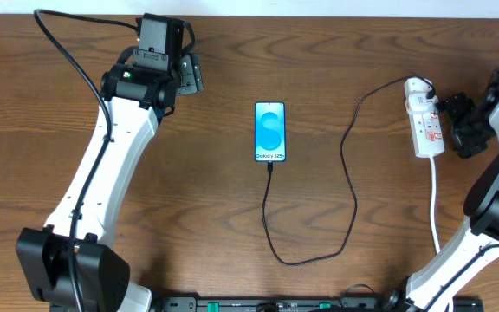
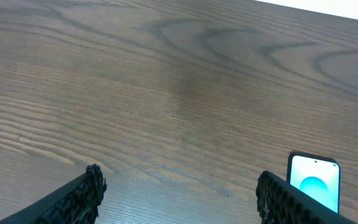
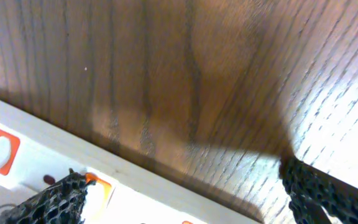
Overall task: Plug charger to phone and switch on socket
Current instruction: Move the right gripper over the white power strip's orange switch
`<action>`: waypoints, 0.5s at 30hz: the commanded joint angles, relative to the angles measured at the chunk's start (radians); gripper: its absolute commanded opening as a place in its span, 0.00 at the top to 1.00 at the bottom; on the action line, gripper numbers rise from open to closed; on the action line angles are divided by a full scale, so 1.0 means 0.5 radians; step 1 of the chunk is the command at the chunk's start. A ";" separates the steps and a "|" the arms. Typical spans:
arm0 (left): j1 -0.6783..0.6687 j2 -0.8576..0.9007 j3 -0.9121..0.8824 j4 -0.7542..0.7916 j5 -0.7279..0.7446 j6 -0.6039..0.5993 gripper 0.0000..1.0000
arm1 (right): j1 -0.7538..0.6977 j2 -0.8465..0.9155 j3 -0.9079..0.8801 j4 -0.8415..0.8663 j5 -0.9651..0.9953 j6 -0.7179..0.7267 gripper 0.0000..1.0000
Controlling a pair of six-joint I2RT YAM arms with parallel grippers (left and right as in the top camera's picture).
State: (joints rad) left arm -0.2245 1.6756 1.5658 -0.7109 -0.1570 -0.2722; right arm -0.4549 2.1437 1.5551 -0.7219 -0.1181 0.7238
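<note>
While both arms are reaching out over the wooden table (image 1: 189,199), the phone (image 1: 269,132) is lying flat near its middle, screen up and glowing blue. The charger (image 1: 356,204) is running as a thin black line from the phone's near edge, looping toward the robot, then climbing along the right side to the far end of the socket (image 1: 424,126). Its tip is touching the phone's bottom edge, but whether it is seated there is too small to tell.

The socket is lying near the table's right edge, with its white cord (image 1: 434,195) trailing off the near end toward the robot. The right gripper (image 3: 180,177) is hovering just beside it with jaws spread wide and nothing between them. In the right wrist view one finger is hanging over the strip's white body and red markings (image 3: 2,150), the other over bare wood.

The left gripper (image 2: 179,177) is sitting at the far left, well apart from the phone. It is released too, grasping nothing, with only wood grain showing between its fingers.
</note>
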 commanded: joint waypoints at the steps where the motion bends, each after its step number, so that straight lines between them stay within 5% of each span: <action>1: -0.002 0.008 -0.003 -0.007 -0.032 0.019 0.20 | 0.005 0.034 0.011 -0.031 -0.094 0.024 0.01; 15: -0.002 0.008 -0.003 -0.007 -0.032 0.019 0.20 | 0.005 0.034 0.011 -0.117 -0.094 0.024 0.01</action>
State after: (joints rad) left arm -0.2245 1.6756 1.5658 -0.7105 -0.1570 -0.2718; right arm -0.4625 2.1437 1.5623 -0.7643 -0.1413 0.7349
